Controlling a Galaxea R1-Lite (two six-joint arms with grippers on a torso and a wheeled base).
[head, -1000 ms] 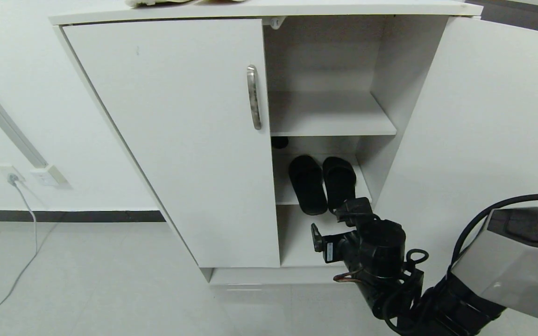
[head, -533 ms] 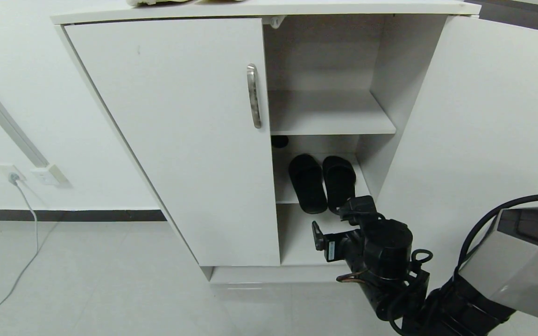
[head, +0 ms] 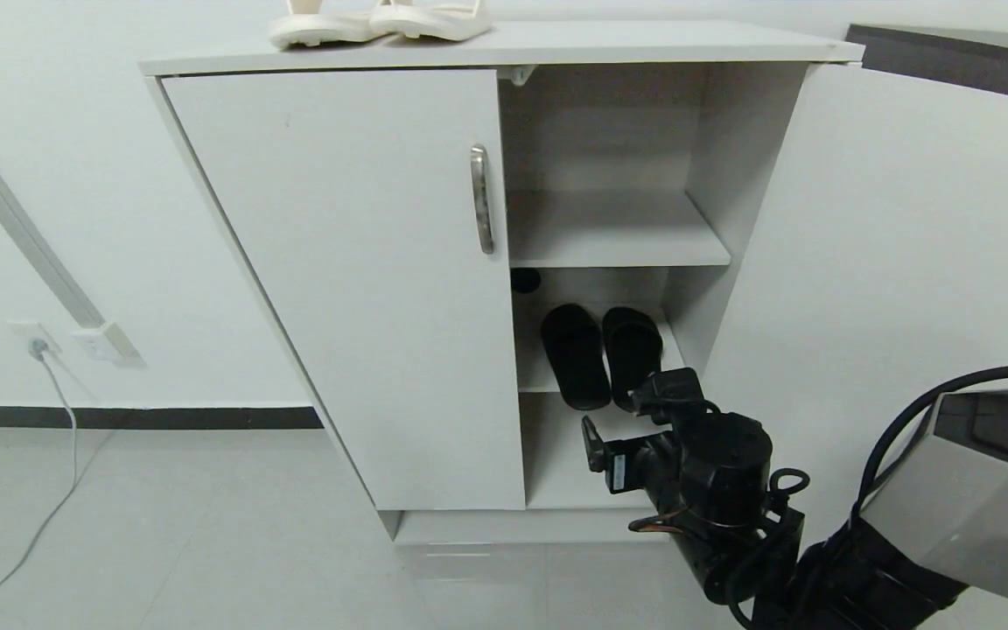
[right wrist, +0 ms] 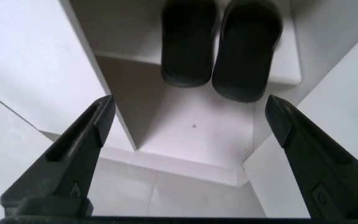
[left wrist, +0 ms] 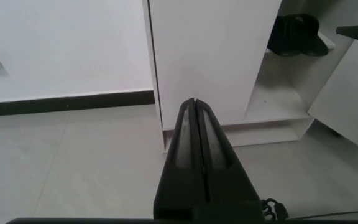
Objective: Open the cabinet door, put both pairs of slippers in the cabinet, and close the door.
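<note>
The white cabinet (head: 504,44) takes up the middle of the head view. Its right door (head: 889,262) stands swung wide open toward 3 o'clock, and its left door (head: 338,280) is closed, with a metal handle (head: 481,199) upright along the inner edge.

Inside the open half, the upper shelf (head: 613,232) is bare. On the shelf below it, toward 6 o'clock from there, the black slippers (head: 576,354) lie side by side, touching, with their near ends at the shelf's front edge.

The white slippers (head: 381,22) lie on the cabinet's top board at 12 o'clock, above the closed door.

The right gripper (right wrist: 189,106) hangs at 5 o'clock in the head view, just in front of the black slippers (right wrist: 188,40) and a little below their shelf. Its fingers are spread wide apart and hold nothing.

The left gripper (left wrist: 194,106) is over the floor tiles (head: 163,525), facing the closed door from well back, with its fingers pressed together and nothing between them.

At 9 o'clock a wall socket (head: 31,337) has a grey cable (head: 58,490) running down to the floor.
</note>
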